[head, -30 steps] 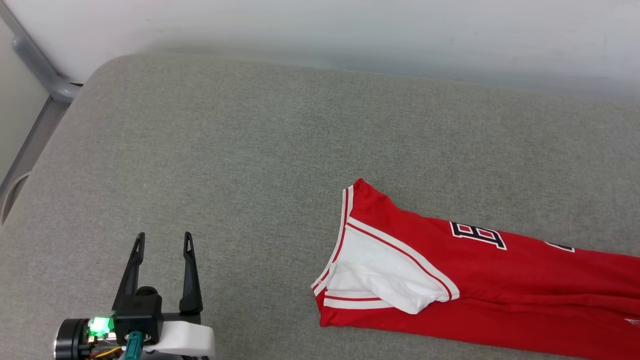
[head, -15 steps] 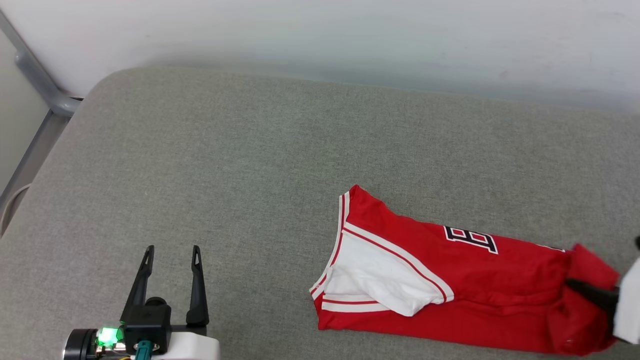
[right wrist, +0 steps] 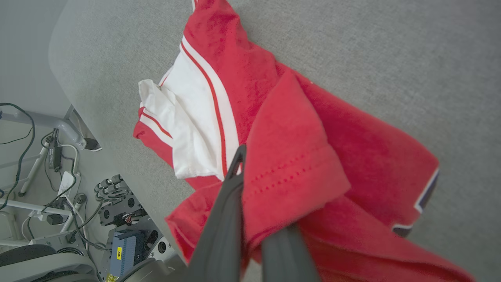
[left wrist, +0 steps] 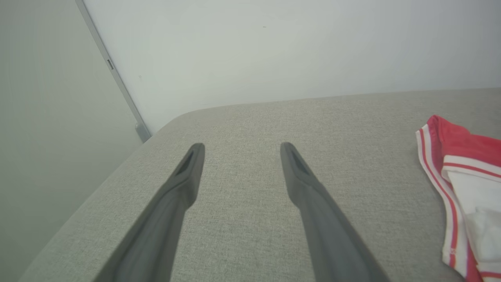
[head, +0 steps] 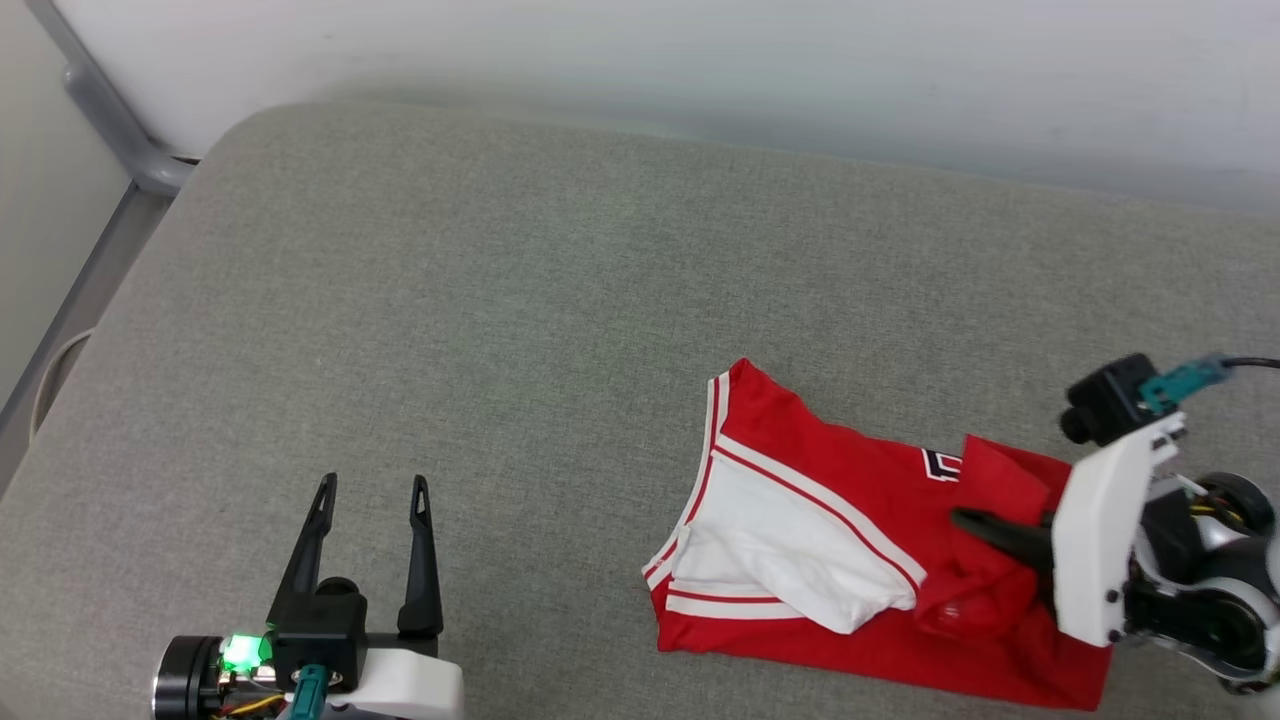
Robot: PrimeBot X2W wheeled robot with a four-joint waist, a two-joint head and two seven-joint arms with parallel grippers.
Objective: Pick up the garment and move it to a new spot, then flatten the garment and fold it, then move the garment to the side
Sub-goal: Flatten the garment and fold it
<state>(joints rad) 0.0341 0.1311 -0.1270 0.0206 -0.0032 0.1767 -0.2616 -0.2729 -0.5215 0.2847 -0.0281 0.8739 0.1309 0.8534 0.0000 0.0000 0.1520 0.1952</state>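
Note:
The garment point(head: 850, 470), a red jersey with a white sleeve and striped trim, lies at the right of the grey padded surface point(head: 500, 300). My right gripper point(head: 965, 522) is shut on the garment's red hem end and holds it doubled back over the body, so just a corner of the black number shows. In the right wrist view the hem point(right wrist: 289, 156) drapes over the shut right gripper point(right wrist: 254, 172), hiding one finger. My left gripper point(head: 374, 485) stands open over bare fabric at the lower left, well apart from the garment point(left wrist: 462, 145). Nothing is between the open left gripper's point(left wrist: 242, 147) fingers.
A white wall runs behind the surface. A grey metal frame tube point(head: 150, 165) stands at the far left corner, where the surface edge is rounded. Off the near edge, the right wrist view shows the robot base and cables point(right wrist: 117, 219) on the floor.
The head camera has shifted. My right gripper has come in from the right, carrying the hem leftward over the body and covering most of the number. The left gripper stays open.

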